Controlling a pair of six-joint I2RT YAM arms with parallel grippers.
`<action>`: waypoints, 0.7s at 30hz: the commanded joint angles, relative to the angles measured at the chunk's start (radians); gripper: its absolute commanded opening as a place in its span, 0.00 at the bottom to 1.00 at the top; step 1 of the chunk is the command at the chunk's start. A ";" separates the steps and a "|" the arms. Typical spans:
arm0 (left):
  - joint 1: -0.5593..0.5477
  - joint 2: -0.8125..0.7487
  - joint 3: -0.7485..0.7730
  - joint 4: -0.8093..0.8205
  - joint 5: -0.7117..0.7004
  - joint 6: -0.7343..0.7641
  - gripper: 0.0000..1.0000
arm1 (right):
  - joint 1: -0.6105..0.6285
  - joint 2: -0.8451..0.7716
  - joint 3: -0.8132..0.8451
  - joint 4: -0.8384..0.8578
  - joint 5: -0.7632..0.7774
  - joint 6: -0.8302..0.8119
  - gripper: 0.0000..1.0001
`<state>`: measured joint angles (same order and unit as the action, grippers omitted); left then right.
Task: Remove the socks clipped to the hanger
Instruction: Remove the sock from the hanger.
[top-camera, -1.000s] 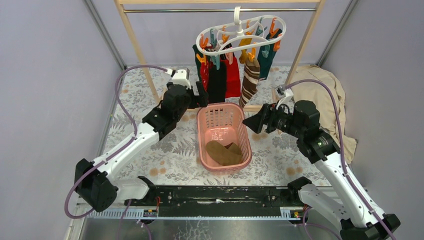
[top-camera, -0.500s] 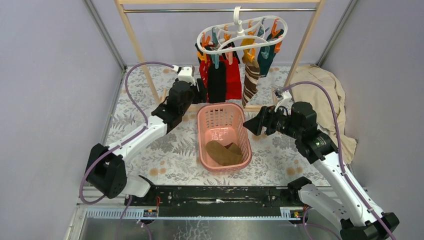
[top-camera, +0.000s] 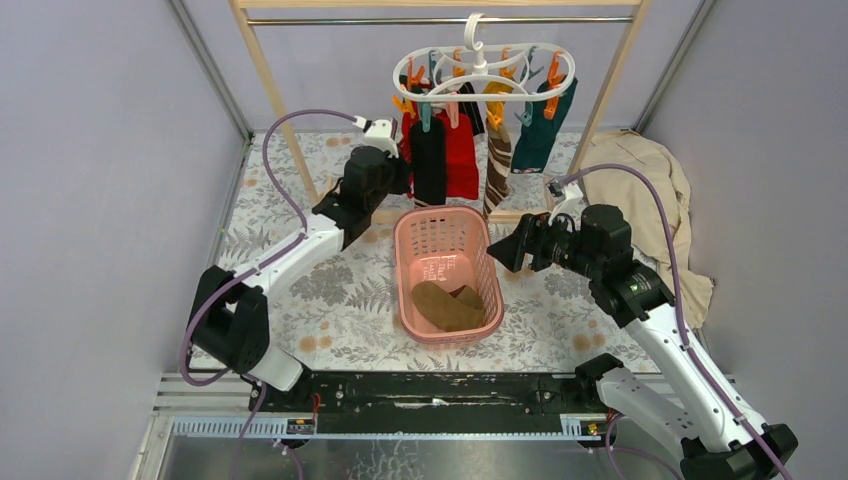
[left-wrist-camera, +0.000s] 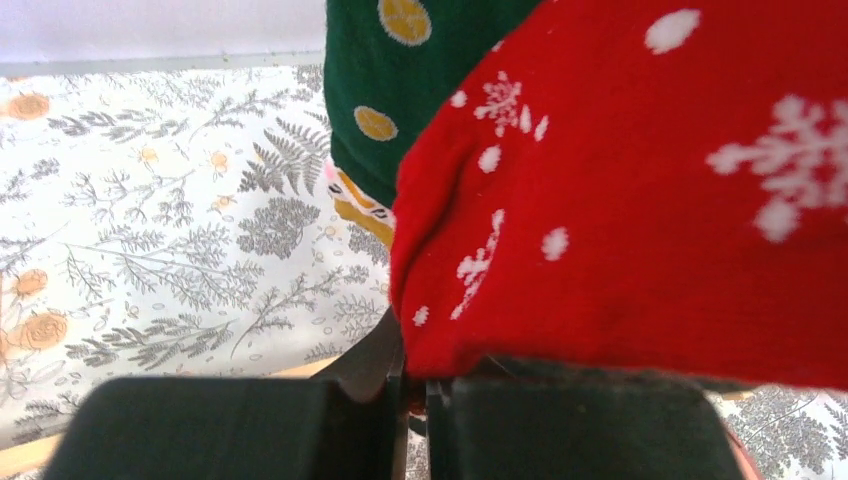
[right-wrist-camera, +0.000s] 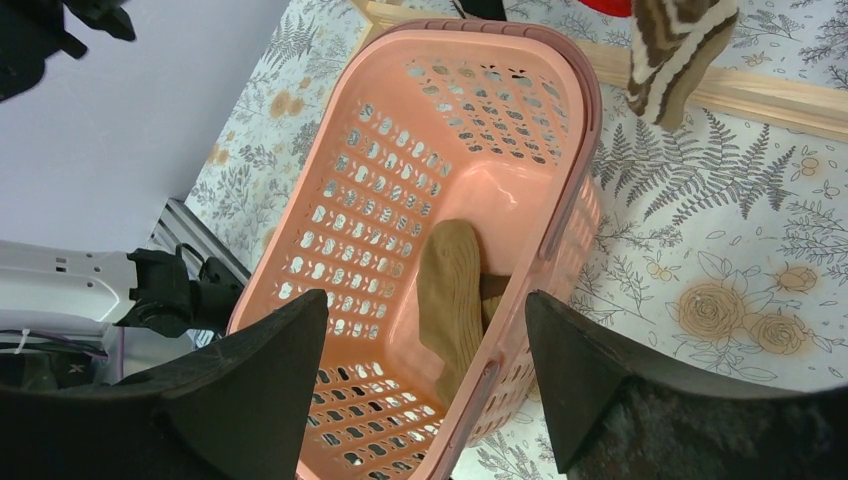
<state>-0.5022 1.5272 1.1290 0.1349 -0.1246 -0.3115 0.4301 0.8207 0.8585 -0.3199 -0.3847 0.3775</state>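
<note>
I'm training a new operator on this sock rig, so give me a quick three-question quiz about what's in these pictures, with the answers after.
1. True or false: the left hand is pinching the lower edge of the red sock.
2. What lies in the pink basket? A) an olive-brown sock B) a blue towel C) nothing
3. Which hand stands open, facing the basket?
Key: 1 true; 2 A; 3 the right hand.
</note>
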 joint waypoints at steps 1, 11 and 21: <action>0.010 -0.029 0.107 -0.053 0.029 -0.002 0.05 | 0.007 -0.010 0.004 0.012 -0.008 -0.008 0.80; 0.004 -0.155 0.258 -0.411 0.084 -0.090 0.02 | 0.007 -0.014 0.027 0.065 -0.181 0.026 0.74; -0.066 -0.238 0.249 -0.563 0.120 -0.208 0.04 | 0.106 0.060 0.080 0.166 -0.128 0.079 0.73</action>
<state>-0.5316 1.3132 1.3739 -0.3550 -0.0353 -0.4572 0.4847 0.8516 0.8749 -0.2512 -0.5377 0.4294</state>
